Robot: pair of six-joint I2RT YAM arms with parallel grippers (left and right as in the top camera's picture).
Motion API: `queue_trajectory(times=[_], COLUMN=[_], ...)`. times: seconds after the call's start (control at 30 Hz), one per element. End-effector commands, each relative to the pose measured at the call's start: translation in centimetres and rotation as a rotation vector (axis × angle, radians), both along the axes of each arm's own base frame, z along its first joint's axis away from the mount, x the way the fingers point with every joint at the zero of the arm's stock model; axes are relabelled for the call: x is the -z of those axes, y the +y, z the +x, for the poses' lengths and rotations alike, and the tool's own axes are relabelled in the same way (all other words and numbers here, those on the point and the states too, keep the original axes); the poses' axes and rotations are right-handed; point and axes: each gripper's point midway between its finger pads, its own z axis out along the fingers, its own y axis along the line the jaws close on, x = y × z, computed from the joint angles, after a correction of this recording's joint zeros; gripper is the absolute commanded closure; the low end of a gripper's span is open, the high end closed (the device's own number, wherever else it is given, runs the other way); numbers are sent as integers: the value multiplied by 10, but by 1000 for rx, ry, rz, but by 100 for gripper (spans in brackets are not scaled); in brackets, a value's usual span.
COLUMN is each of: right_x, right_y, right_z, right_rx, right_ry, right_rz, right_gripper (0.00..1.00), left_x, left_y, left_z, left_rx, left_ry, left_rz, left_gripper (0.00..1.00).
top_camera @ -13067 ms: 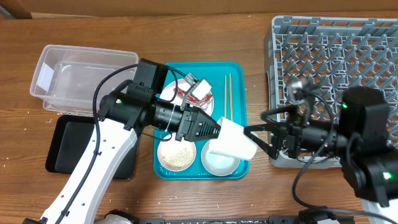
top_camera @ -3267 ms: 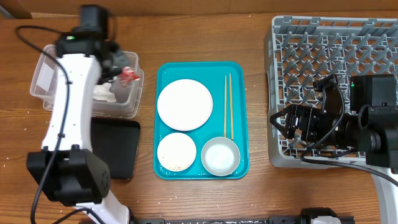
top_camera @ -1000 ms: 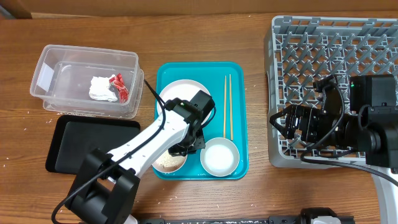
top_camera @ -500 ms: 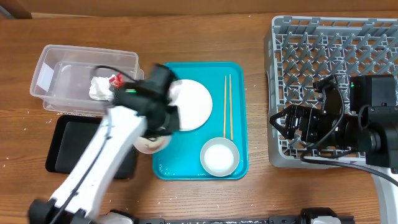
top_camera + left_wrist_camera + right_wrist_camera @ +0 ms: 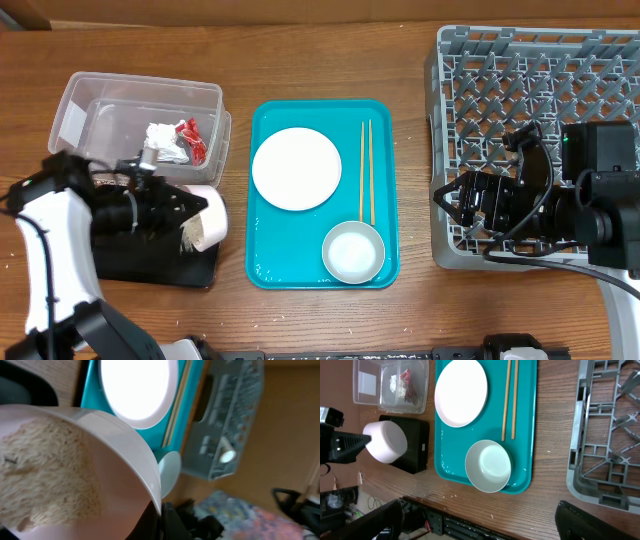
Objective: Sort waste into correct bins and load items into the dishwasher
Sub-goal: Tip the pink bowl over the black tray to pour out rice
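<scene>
The pinkish bowl lay tipped on its side, mouth turned left, rice grains heaped against its lower wall. Moments earlier it hung at the left edge of the teal tray — now it was over the right end of the black tray, its rim clenched by the left gripper just left of it. The right gripper hovered spread and empty beside the rack.

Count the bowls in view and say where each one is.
2. The pinkish-white bowl is held tilted over the black tray; the white bowl stands on the teal tray. None seems hidden.
</scene>
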Motion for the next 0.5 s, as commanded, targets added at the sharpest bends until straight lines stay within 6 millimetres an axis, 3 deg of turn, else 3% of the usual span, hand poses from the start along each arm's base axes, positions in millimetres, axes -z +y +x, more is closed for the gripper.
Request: queue_trajectory(times=[0.0,0.13,0.47], right_x=[-1,-1,0], right_y=[2,2,2], right_z=[-1,-1,-2], right_rx=[-13,-12,-12], right_ry=[-6,-5,-1], right_rz=[3,4,4], right_gripper=[1,1,0], left_x=[-22,-23,5], left_y=[12,19,27], left_z=[13,12,13], left_rx=[-37,-64,-81], left_ry=[-238,-252,-153], left_rz=[-160,-251,-364], left_gripper=[96,96,96])
